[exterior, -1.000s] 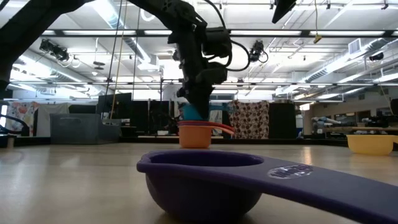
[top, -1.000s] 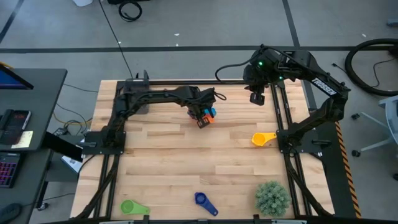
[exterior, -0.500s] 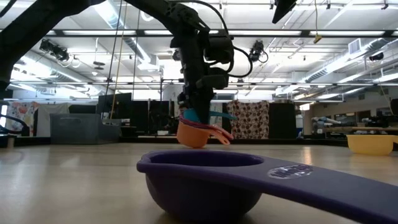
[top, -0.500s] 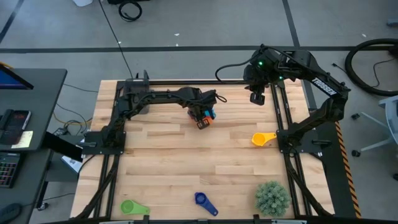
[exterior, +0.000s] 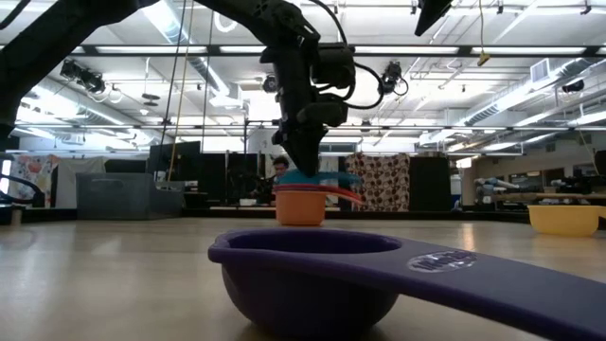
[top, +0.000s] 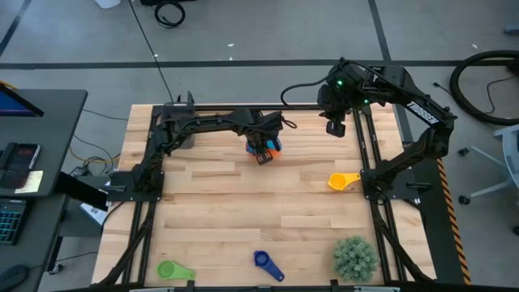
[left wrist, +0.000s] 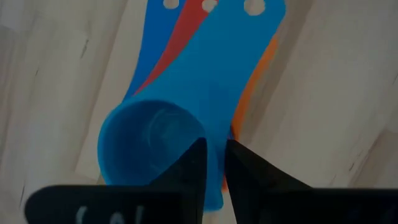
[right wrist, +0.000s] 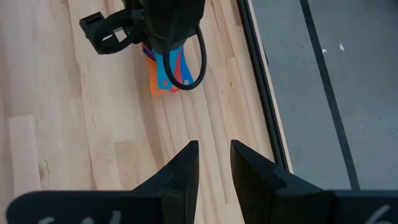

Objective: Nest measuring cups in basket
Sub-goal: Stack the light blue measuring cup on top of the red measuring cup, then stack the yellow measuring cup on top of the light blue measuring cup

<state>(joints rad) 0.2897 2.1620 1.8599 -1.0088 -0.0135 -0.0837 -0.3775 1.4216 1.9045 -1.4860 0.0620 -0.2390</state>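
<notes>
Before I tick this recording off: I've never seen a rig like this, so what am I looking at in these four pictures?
Two dark robot arms work at a wooden table. One picture looks straight down, one looks level from the tabletop, and two come from cameras on the arms' wrists. The left gripper is at a nested stack of measuring cups on the table's far side, its fingers astride the rim of the top light blue cup, slightly apart. The right gripper waits open over the far right corner. Loose on the table lie a yellow cup, a dark blue cup, a green cup and a spiky plant ball. A grey basket stands at the far left corner.
</notes>
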